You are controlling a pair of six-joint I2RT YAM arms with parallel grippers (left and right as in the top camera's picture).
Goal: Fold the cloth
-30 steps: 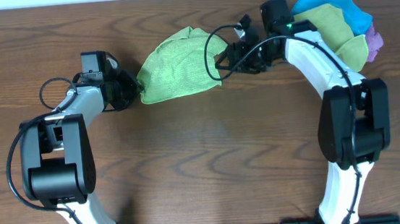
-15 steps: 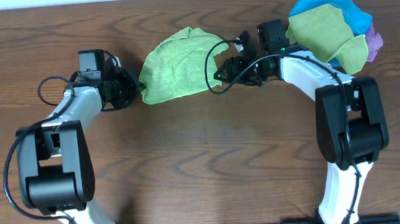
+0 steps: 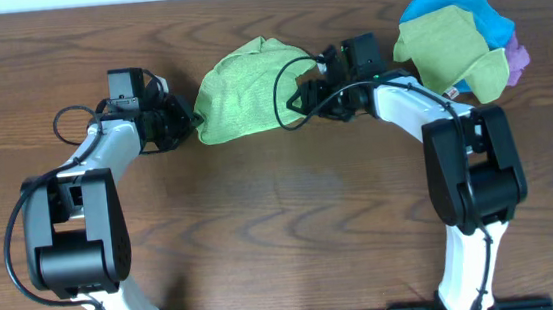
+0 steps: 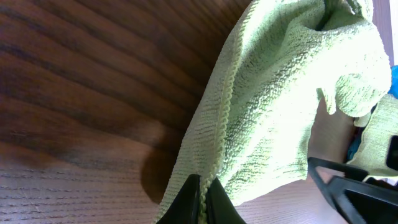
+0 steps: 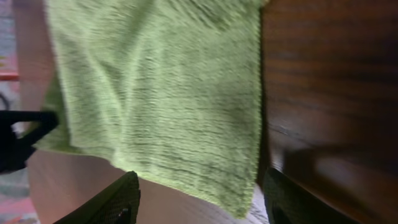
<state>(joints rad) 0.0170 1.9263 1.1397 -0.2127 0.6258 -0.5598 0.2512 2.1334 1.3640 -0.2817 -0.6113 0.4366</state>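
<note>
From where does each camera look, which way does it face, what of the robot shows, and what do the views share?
Overhead: above the wooden table, looking straight down; left arm and right arm show.
Left wrist: looks along the shut left fingers, which pinch the lime-green towel cloth.
Right wrist: looks past the open right fingers at the cloth's edge.
Shared: all show the cloth.
</note>
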